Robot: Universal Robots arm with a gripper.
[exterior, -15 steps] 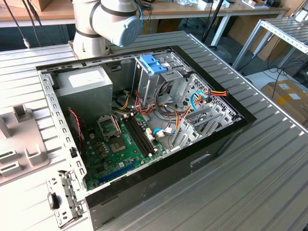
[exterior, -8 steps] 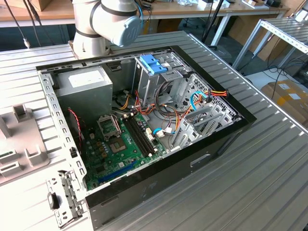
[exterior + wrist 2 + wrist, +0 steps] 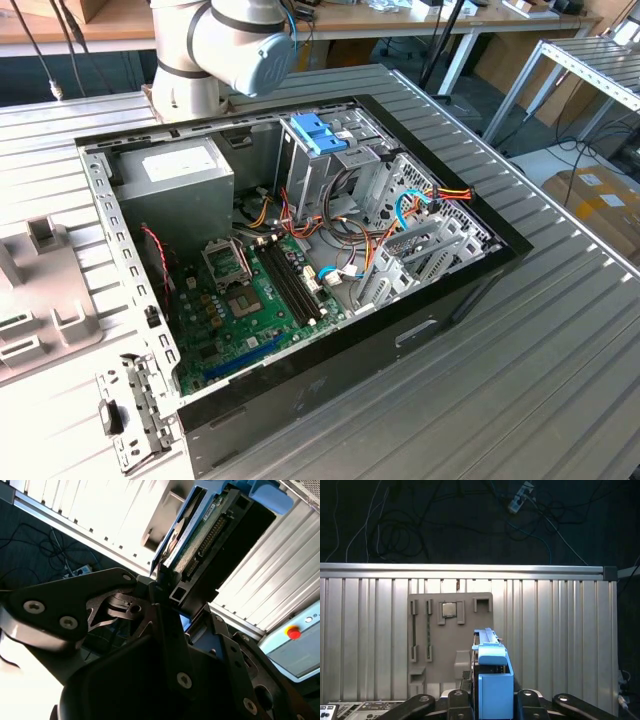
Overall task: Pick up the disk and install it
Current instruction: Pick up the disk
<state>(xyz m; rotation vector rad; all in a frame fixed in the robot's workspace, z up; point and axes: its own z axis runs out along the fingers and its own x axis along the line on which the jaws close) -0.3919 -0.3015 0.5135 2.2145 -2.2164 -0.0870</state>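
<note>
Gripper (image 3: 492, 699) was pressed together on the disk (image 3: 200, 540). Its fingers (image 3: 456, 699) pinched the two flat faces while the blue bracket (image 3: 495, 680) stood out past the tips. In both wrist views the disk sat edge-on between the jaws, with its circuit board and connector showing along one side. It was held off the table (image 3: 560, 630), touching nothing but the gripper.

Straight beyond the fingertips lay a grey plate (image 3: 450, 645) with empty slots, and we judged the disk had come off it. The open case (image 3: 470, 285) sat beside that plate, so we judged it to be well apart from the gripper. Its cage (image 3: 330, 170) was at the far side.

We took the step in hand to be the carry towards the cage. To do it well, we judged the pinch should stay firm and centred, because a thin metal body can pivot between pads. The disk should travel level, with no twist at the wrist, so that the bracket meets the cage squarely. Loose cables (image 3: 420, 195) hung near the cage, and we judged them the main snag risk, so a slow, straight approach from the open side seemed wisest. Any resistance would more likely mean a skewed bracket than a need for more force.
</note>
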